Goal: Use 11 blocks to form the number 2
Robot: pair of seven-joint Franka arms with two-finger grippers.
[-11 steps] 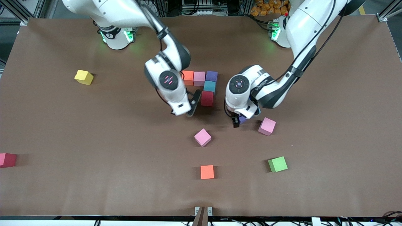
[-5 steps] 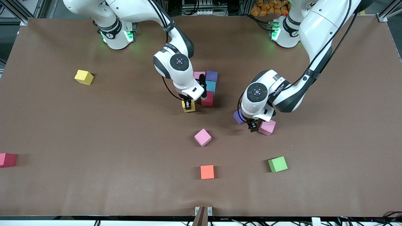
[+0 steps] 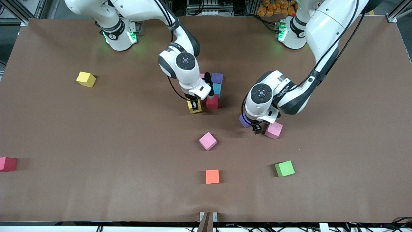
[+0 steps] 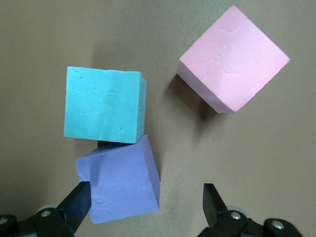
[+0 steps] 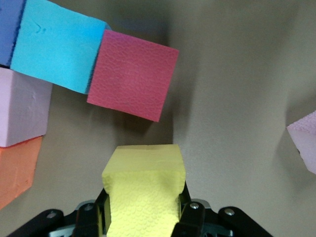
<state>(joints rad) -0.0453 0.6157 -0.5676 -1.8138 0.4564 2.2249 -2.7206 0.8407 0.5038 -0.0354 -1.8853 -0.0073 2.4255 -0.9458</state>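
Bringing a yellow block [image 5: 143,192] clamped in its fingers, the right gripper [image 3: 194,105] is hanging just beside the red block [image 3: 212,102] of the unfinished number 2 [image 3: 215,90] — seating it flush likely comes next; the left gripper [image 3: 256,128] is hovering wide open, empty, over a purple block [image 4: 121,180].

The room was evenly and fairly brightly lit from overhead, so the brown desk [image 3: 96,135] showed no glare and its matte surface took the light flatly. Soft, short shadows sat under each arm and beside the loose blocks. Green indicator lights glowed at both arm bases. Up close, the wrist views were sharp, with darker shadow pooled beside the red block [image 5: 132,74].
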